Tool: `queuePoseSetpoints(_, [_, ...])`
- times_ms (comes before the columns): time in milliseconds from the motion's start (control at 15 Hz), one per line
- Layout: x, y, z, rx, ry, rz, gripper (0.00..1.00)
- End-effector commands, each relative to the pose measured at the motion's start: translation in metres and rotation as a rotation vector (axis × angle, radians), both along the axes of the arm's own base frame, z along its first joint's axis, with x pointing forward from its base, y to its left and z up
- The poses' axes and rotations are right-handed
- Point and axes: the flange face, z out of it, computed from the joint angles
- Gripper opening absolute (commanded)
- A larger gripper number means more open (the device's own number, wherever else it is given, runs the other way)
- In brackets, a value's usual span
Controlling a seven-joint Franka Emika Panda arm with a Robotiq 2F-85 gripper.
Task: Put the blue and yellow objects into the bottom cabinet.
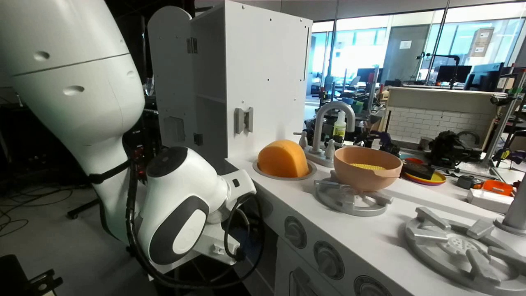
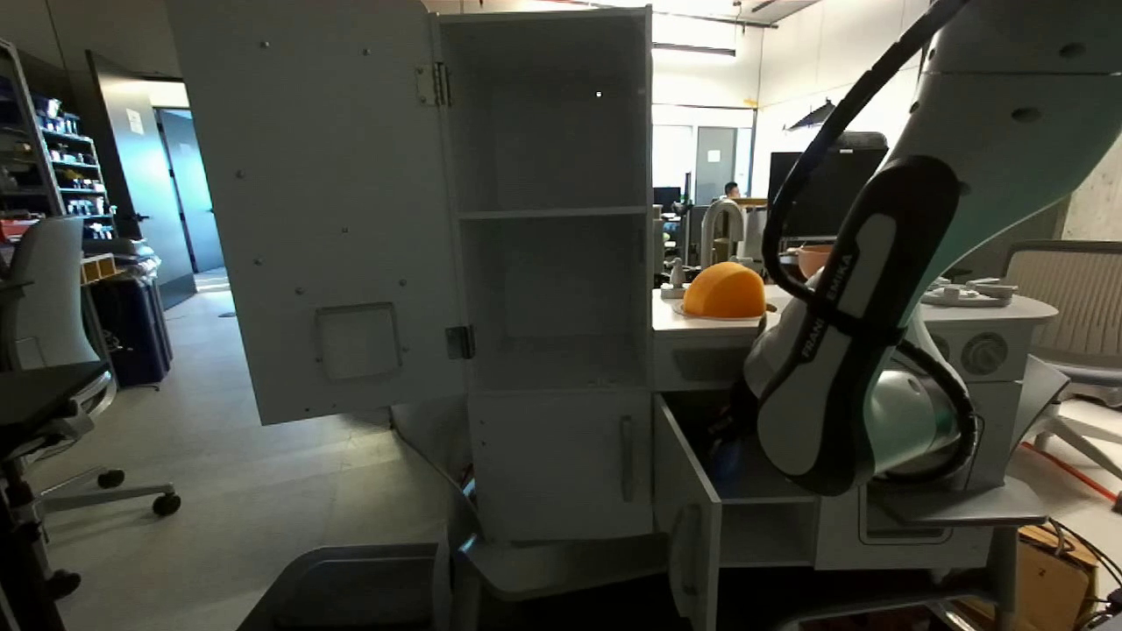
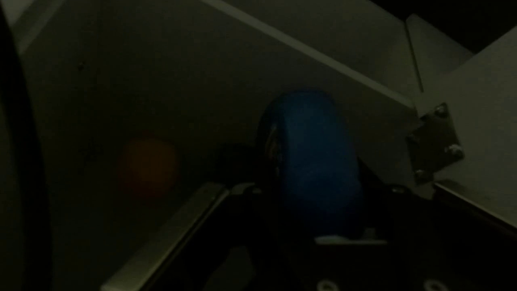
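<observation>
bottle of blue plastic, small and rounded at its end, is inside the low white bottom cabinet, near the metal hinge of the cabinet's flat white door, which is swung outward. the black two-fingered gripper reaches into the cabinet with its jaws astride the bottle, parted only as far as its body allows; it looks held, though the gloom hides the exact contact. whether the bottle touches the cabinet's shelf cannot be told. a dim, round, orange-to-yellow object lies deeper in the cabinet, probably the yellow one.

the bottle should be light and fairly stiff, hardly fragile, though its walls may give under a hard squeeze and its curved sides may slip or twist. the best hold is square across its middle, with a modest grip. a low, gentle release would suit it, since it could tip or roll toward the cabinet's front edge; the round object, if nudged, would likely roll.
</observation>
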Motion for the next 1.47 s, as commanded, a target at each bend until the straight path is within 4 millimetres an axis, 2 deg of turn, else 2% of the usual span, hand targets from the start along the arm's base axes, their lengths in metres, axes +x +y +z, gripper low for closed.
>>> queuePoseSetpoints(0, [0.01,0.001,-0.001,-0.006,-0.158,-0.006,0.23])
queuePoseSetpoints(267, [0.017,-0.003,-0.015,-0.032,-0.182,-0.003,0.23])
queuePoseSetpoints(600, [0.019,0.004,-0.032,-0.069,-0.189,0.0,0.23])
queuePoseSetpoints(667, [0.02,0.003,-0.036,-0.073,-0.195,-0.001,0.73])
queuePoseSetpoints(733, [0.022,0.006,-0.034,-0.081,-0.204,-0.003,0.76])
queuePoseSetpoints(933, [0.025,0.006,-0.039,-0.094,-0.218,-0.013,0.96])
queuePoseSetpoints(1000, [0.027,0.006,-0.04,-0.098,-0.223,-0.016,0.99])
queuePoseSetpoints(1200, [0.029,0.009,-0.041,-0.108,-0.238,-0.026,1.0])
queuePoseSetpoints(1400, [0.024,0.014,-0.033,-0.121,-0.226,-0.031,1.0])
